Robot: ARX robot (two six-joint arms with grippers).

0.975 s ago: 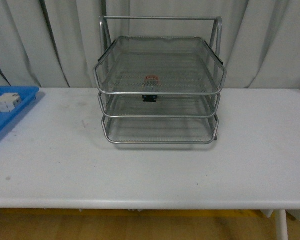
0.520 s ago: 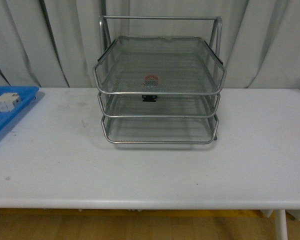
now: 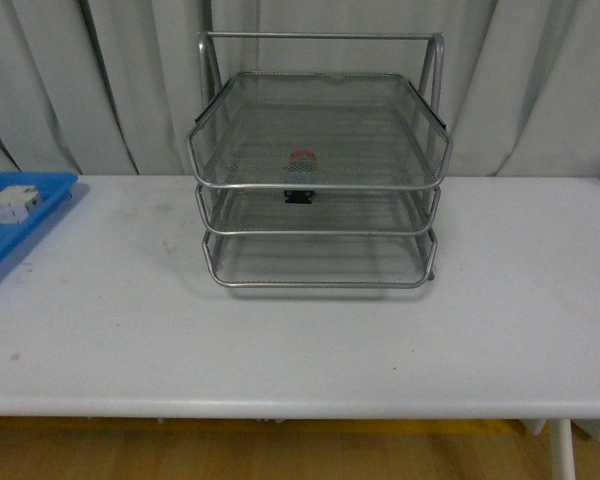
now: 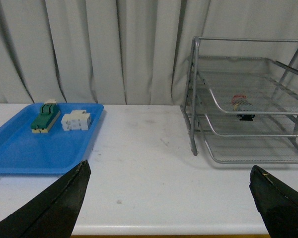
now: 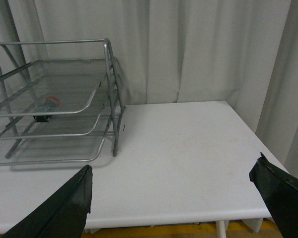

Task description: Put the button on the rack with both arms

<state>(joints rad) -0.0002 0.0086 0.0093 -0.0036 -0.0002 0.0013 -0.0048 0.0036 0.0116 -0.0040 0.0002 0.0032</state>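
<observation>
— Where is the button, and why do you hold nothing?

— My left pincer [image 4: 166, 198] is spread wide and empty; the tray [image 4: 20, 148] with two parts is ahead on its left side. The button [image 4: 241, 103] sits already in the rack [image 4: 193, 99], ahead on its right side, so I judge the work done. My right pincer [image 5: 171, 198] is also released, with bare table ahead and nothing in the way.
</observation>
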